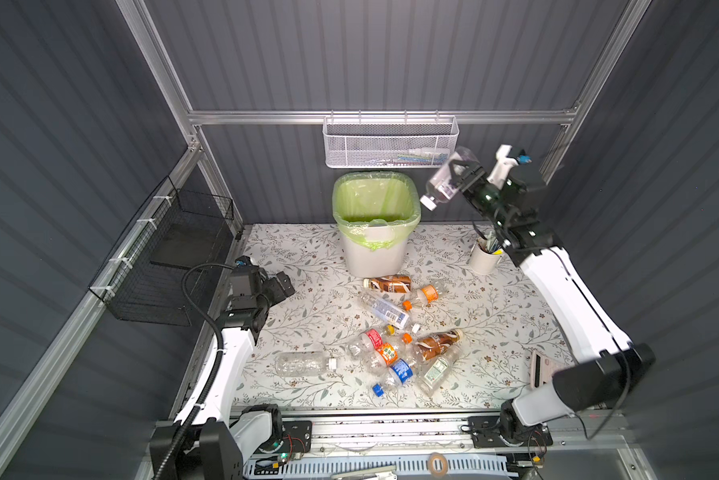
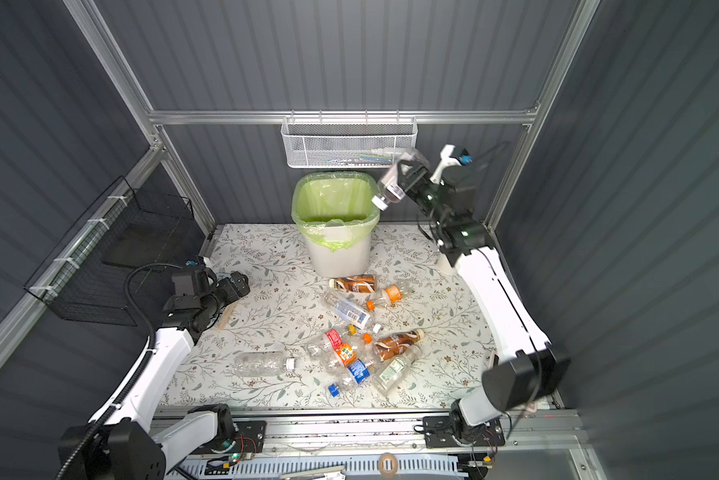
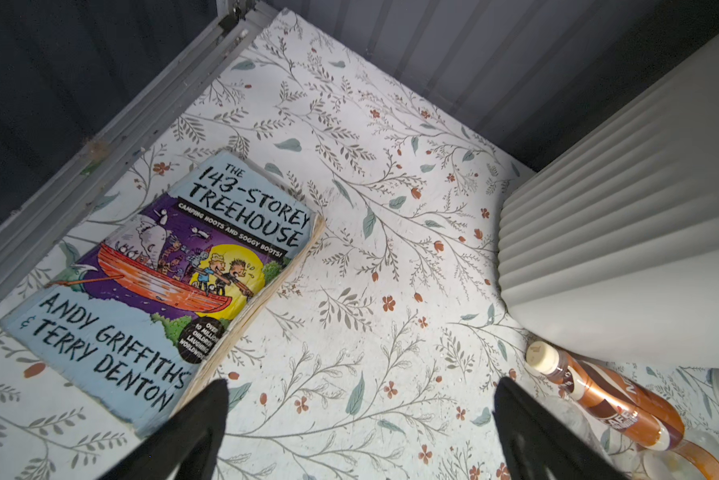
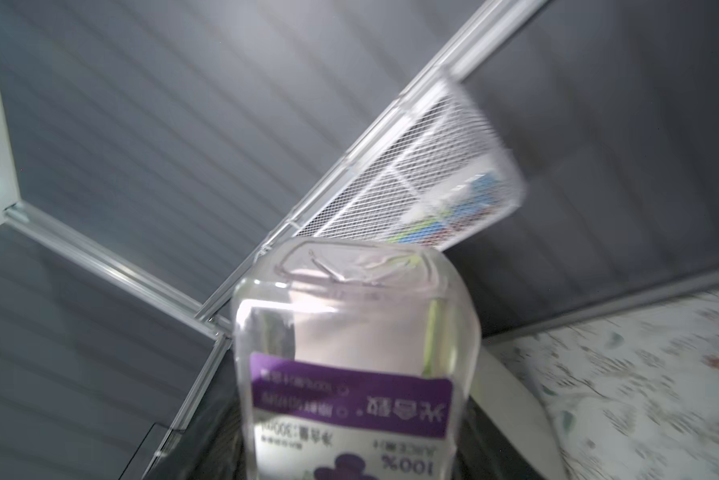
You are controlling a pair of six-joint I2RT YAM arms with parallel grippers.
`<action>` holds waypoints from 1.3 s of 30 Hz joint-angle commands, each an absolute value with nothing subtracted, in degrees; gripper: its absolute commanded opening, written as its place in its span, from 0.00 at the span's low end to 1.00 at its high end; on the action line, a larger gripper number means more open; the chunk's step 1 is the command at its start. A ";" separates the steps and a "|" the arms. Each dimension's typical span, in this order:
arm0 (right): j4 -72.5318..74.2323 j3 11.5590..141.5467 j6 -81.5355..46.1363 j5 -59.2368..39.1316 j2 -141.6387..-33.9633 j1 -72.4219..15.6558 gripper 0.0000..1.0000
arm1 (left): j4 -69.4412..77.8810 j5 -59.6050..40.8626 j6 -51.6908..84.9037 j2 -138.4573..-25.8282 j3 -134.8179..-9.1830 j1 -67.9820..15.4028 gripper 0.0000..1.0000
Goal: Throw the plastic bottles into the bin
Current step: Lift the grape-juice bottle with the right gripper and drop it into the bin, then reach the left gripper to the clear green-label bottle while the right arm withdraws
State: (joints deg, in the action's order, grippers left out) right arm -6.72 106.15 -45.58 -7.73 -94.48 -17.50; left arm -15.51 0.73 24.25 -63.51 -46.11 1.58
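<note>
My right gripper (image 1: 458, 178) is raised beside the bin's right rim, shut on a clear bottle with a purple label (image 1: 445, 180). The bottle is tilted, with its white cap toward the bin. In the right wrist view the held bottle (image 4: 349, 332) fills the middle, base away from me. The bin (image 1: 376, 253) is white with a light green liner and stands at the back of the table. Several plastic bottles (image 1: 399, 332) lie in a pile in front of it, and one clear bottle (image 1: 304, 363) lies apart to the left. My left gripper (image 1: 283, 284) hovers open and empty at the left edge of the table.
A white mesh basket (image 1: 391, 143) hangs on the back wall above the bin. A black wire basket (image 1: 171, 257) hangs on the left wall. A white cup of pens (image 1: 484, 259) stands under my right arm. A book (image 3: 162, 291) lies below my left gripper.
</note>
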 commanded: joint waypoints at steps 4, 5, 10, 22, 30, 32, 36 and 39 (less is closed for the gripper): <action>-32.55 143.74 -35.55 -12.73 -117.19 -19.10 0.88 | -20.75 0.92 24.05 -63.95 -48.46 1.78 1.00; -32.95 145.75 -36.04 -13.16 -118.12 -18.60 0.99 | -21.55 1.63 23.59 -63.89 -48.93 1.76 1.00; -27.68 135.27 -34.64 -9.23 -109.41 -17.89 0.99 | -21.96 2.05 23.57 -63.56 -49.34 1.69 1.00; -11.62 78.54 -40.30 0.70 -75.65 -14.74 0.99 | -19.17 0.54 21.89 -61.15 -47.37 -0.44 1.00; -9.50 52.39 -46.31 4.68 -61.10 -10.11 0.99 | -20.63 7.66 18.37 -60.31 -49.70 -12.39 1.00; -9.24 48.49 -47.50 4.45 -58.47 -8.68 0.99 | -20.83 7.73 18.08 -60.49 -50.52 -15.11 1.00; -9.79 41.30 -49.91 4.74 -53.33 -4.99 0.99 | -22.27 11.29 16.44 -62.19 -52.92 -23.66 1.00; -9.32 36.96 -50.55 4.15 -50.20 -3.09 0.99 | -24.59 15.83 15.57 -65.55 -56.05 -32.34 1.00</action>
State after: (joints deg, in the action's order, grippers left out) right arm -10.61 39.48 -48.64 3.44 -52.14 -4.34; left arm -21.85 11.07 18.00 -63.31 -52.53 -27.11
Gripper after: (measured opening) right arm 0.991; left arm 0.997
